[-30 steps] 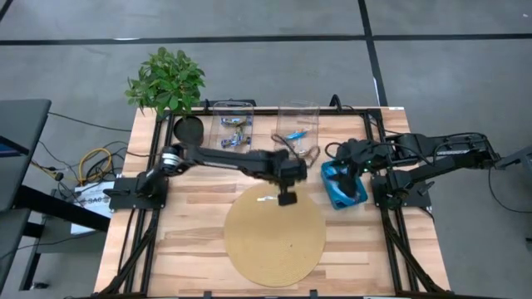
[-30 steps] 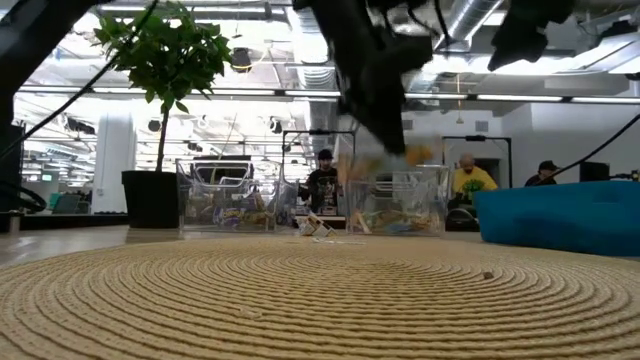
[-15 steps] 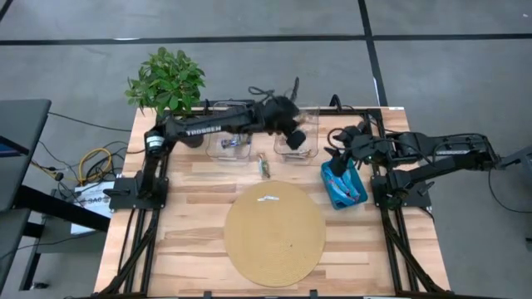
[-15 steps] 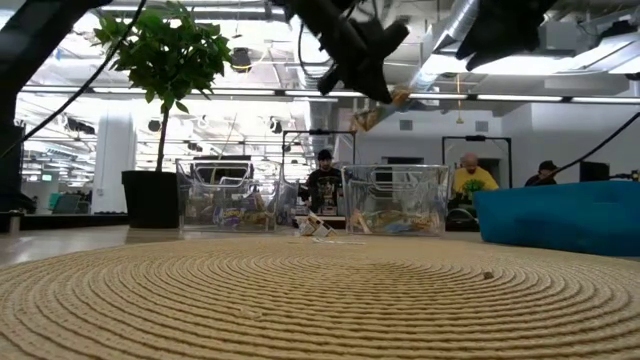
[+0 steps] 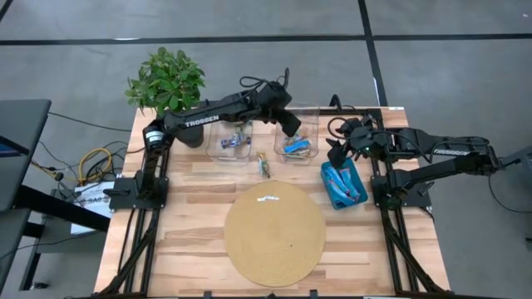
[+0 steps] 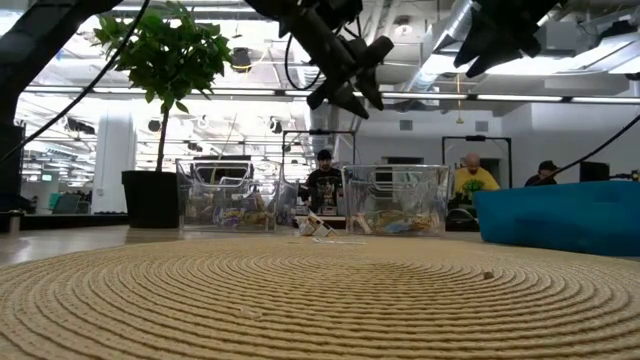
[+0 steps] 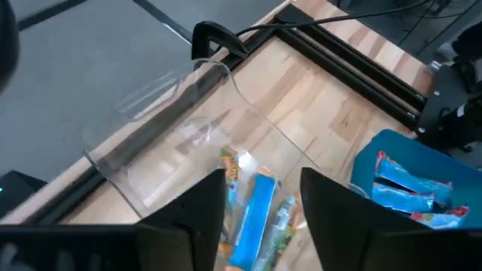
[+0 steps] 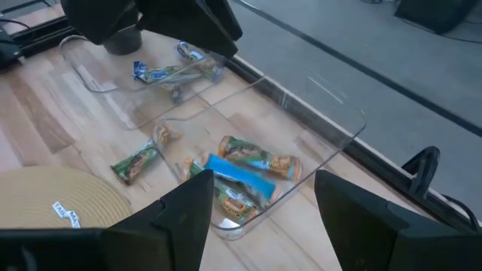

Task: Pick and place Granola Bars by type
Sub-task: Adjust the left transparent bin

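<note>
Above the right bin (image 5: pixel 297 143), in the high view, we hold the left gripper (image 5: pixel 290 124); bars (image 5: pixel 296 147) lie inside, one loose bar (image 5: pixel 263 167) sits on the table. In the left wrist view, fingers (image 7: pixel 203 218) stand wide and empty. In the right wrist view, the right gripper (image 8: pixel 260 199) stands wide near the tray (image 5: pixel 343 184). We judge a straight lift clears the walls.

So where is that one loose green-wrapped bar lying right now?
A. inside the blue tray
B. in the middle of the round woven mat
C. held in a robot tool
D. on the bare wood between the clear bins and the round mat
D: the high view shows the loose bar flat on the wooden table, just in front of the two clear bins and short of the round mat; neither tool touches it.
</note>
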{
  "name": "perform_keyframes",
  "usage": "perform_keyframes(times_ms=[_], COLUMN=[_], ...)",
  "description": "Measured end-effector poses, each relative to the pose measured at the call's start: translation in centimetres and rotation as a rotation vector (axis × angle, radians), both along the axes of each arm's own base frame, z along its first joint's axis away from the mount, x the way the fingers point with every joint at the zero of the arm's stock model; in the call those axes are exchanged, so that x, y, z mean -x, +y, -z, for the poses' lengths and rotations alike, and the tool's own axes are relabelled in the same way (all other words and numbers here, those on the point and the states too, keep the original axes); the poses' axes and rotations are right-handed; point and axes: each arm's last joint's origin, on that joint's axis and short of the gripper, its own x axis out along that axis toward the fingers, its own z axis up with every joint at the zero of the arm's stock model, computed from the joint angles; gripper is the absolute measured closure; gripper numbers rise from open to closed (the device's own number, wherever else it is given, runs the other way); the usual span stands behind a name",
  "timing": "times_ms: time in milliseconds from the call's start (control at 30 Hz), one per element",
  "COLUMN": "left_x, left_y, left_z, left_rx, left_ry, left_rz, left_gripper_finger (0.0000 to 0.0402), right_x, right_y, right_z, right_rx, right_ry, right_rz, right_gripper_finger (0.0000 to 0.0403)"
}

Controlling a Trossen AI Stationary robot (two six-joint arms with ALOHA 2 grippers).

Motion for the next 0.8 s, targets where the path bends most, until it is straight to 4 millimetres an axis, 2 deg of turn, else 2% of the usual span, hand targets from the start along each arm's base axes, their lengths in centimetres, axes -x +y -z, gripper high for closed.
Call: perform_keyframes(times_ms=[133, 300, 433, 600, 700, 800], left_x=[0.1, 0.6, 1.4, 1.7, 1.8, 2.4], left_y=[-1.1, -3.9, -6.5, -9.3, -10.2, -10.3], left_z=[0.4, 1.6, 2.5, 2.9, 3.8, 5.8], left_rx=[0.119, 0.296, 0.319, 0.366, 0.366, 0.412], left_ry=[0.018, 0.163, 0.336, 0.423, 0.458, 0.523], left_rz=[-0.022, -0.035, -0.055, -0.069, -0.100, -0.145], left_gripper_finger=[0.0225, 0.0241, 0.0255, 0.0265, 0.0267, 0.0270], right_x=[0.0, 0.0, 0.0, 0.0, 0.0, 0.0], right_y=[0.0, 0.0, 0.0, 0.0, 0.0, 0.0], right_z=[0.0, 0.0, 0.0, 0.0, 0.0, 0.0], right_rx=[-0.001, -0.019, -0.021, -0.022, -0.022, -0.021], right_ry=[0.000, -0.016, -0.016, -0.017, -0.017, -0.017], right_rz=[-0.003, 0.012, 0.013, 0.013, 0.013, 0.013], right_gripper_finger=[0.0180, 0.0180, 0.0180, 0.0180, 0.0180, 0.0180])
